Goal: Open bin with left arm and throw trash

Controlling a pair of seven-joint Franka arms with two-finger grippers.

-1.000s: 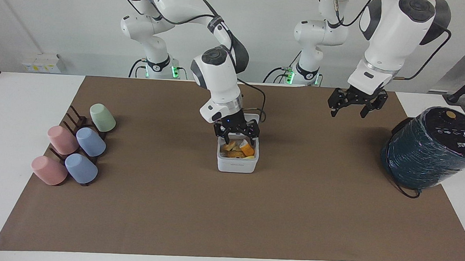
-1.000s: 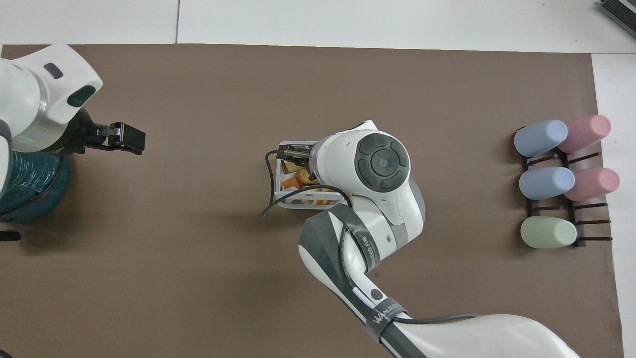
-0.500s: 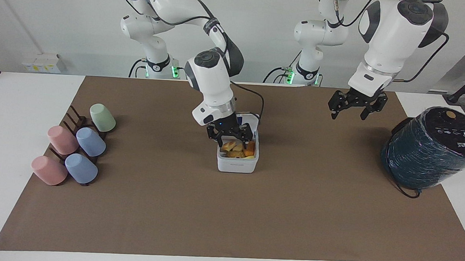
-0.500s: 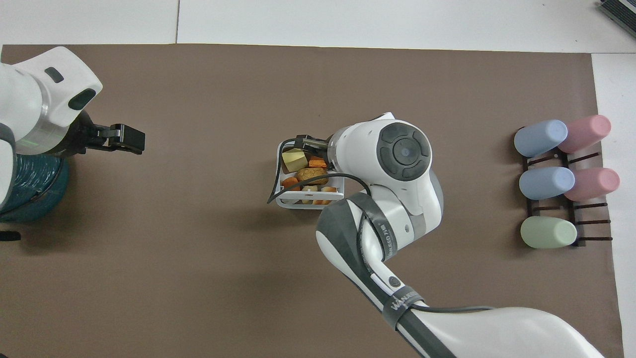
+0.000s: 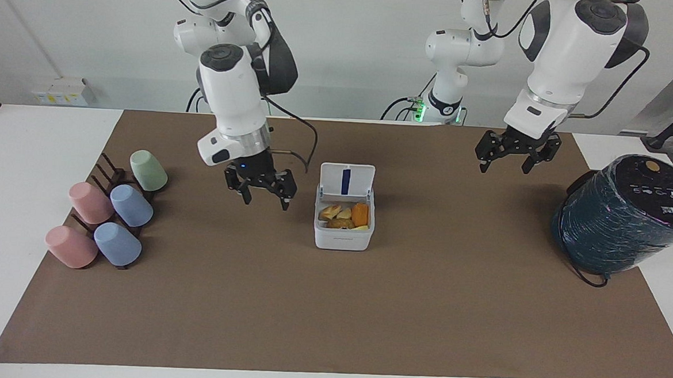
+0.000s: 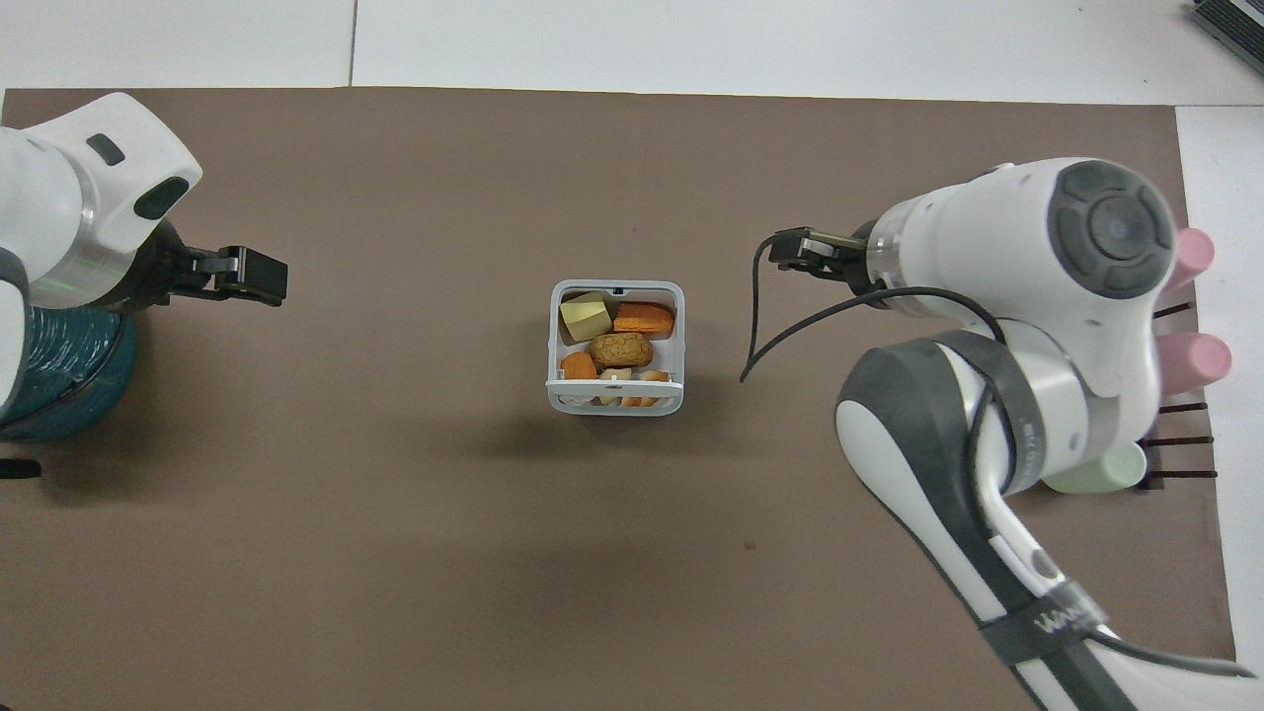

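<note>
Brown paper mat point(image 5: 330, 315) spread over a white table. Closest to the robots' end, both arms raised above it. Left gripper point(image 5: 506, 160): black, fingers spread wide, holding nothing, hanging over bare mat toward the left arm's end of the table, near a big dark teal wrapped cylinder point(image 5: 622, 227) standing at that end. Right gripper point(image 5: 265, 199): also spread wide and empty, hanging well above bare mat between the bin point(image 5: 342, 238) and a rack of cups point(image 5: 110, 212), touching neither.

Mid-table, the bin itself: small white square box with rounded corners, open. Lid point(image 5: 346, 181) tipped up and standing on the edge nearer the robots, blue stripe down its inner face. Inside, the trash point(image 5: 346, 214): golden-brown nugget point(image 6: 620, 350) in the middle, pale yellow wedge point(image 6: 584, 317) and orange lump point(image 6: 644, 318) side by side against the wall farther from the robots, with a few more small pieces packed in around them.

Toward the right arm's end, pastel cups tilted on a dark rack: green cup point(image 5: 148, 170) nearest the robots, then two blue and two pink farther out.
</note>
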